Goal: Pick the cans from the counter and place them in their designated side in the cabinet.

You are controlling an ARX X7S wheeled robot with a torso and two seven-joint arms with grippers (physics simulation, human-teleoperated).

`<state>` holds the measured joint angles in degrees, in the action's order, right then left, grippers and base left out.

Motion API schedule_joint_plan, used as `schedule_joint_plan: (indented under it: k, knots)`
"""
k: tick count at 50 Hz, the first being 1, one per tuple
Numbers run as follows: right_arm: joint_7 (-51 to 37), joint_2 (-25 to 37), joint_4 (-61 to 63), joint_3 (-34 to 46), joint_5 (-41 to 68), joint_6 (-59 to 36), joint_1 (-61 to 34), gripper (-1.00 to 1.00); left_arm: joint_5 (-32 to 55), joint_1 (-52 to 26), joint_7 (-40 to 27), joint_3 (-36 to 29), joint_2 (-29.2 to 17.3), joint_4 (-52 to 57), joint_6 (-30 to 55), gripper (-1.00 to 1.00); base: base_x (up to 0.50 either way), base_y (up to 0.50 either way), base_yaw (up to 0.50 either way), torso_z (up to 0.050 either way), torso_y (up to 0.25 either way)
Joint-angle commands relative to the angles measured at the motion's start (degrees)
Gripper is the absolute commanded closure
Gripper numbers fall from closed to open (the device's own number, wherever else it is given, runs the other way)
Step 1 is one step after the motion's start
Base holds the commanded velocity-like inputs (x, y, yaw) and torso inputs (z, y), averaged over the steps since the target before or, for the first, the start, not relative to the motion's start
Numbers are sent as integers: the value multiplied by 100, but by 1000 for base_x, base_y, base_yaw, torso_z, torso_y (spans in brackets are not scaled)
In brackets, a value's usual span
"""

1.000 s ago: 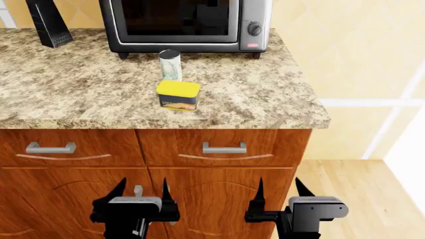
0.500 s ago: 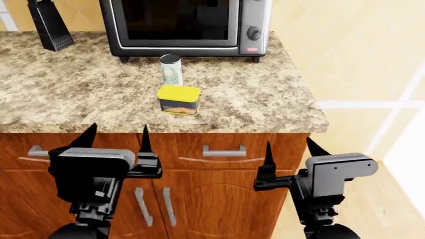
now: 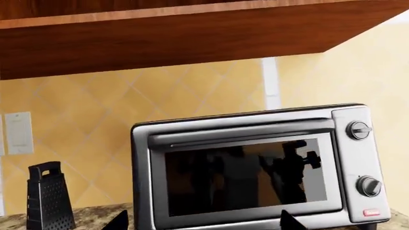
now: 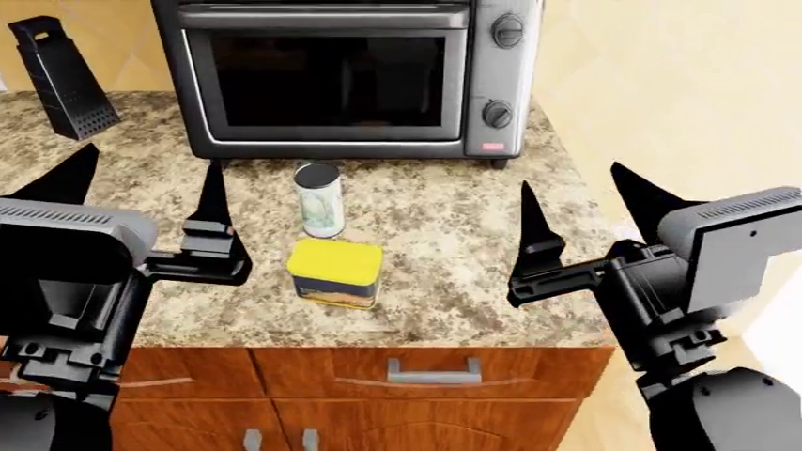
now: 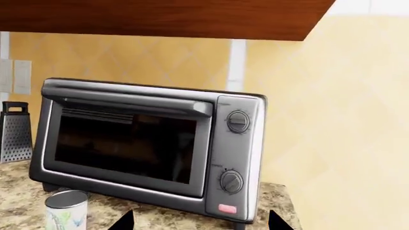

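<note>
Head view looks down over the counter (image 4: 501,225) from above. Both wrist views face the oven (image 3: 255,163) low and level, sharing it and the grater (image 5: 14,132).

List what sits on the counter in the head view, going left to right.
Grater → slim can → yellow tin. The toaster oven spans the width behind both cans, so it has no clear place in the order.

Toaster oven (image 5: 150,148) on granite counter (image 5: 19,191), slim can (image 5: 66,209) in front, grater (image 5: 14,132) beside
</note>
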<state>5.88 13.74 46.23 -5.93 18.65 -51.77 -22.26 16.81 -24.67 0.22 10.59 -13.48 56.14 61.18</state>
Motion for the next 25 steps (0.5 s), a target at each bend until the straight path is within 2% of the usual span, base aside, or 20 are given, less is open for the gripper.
schedule_joint_plan:
  k: [1, 3, 8, 11, 16, 25]
  knots:
    - [141, 253, 775, -564, 671, -1028, -574, -100, 379, -426, 12, 291, -164, 347, 646, -100, 359, 230, 0, 50, 0]
    - [172, 284, 965, -787, 868, -1276, -705, -100, 737, -496, -184, 431, -316, 381, 709, -100, 412, 236, 0, 50, 0]
    - [299, 330, 1226, -1272, 1336, -1682, -923, -100, 2319, -555, -1176, 902, -929, 379, 677, -100, 417, 263, 0, 50, 0]
    - [299, 353, 1305, -1453, 1553, -1811, -1025, -100, 2875, -489, -1566, 1020, -1201, 371, 548, -100, 350, 482, 0, 50, 0]
    - [178, 387, 1333, -1744, 1969, -2017, -1245, -100, 3122, -422, -1812, 924, -1420, 338, 369, -100, 336, 347, 0, 50, 0]
    - [-327, 725, 1351, -2510, 3407, -2264, -1425, -100, 3419, -400, -2036, 931, -1644, 325, 227, -100, 290, -82, 0, 50, 0]
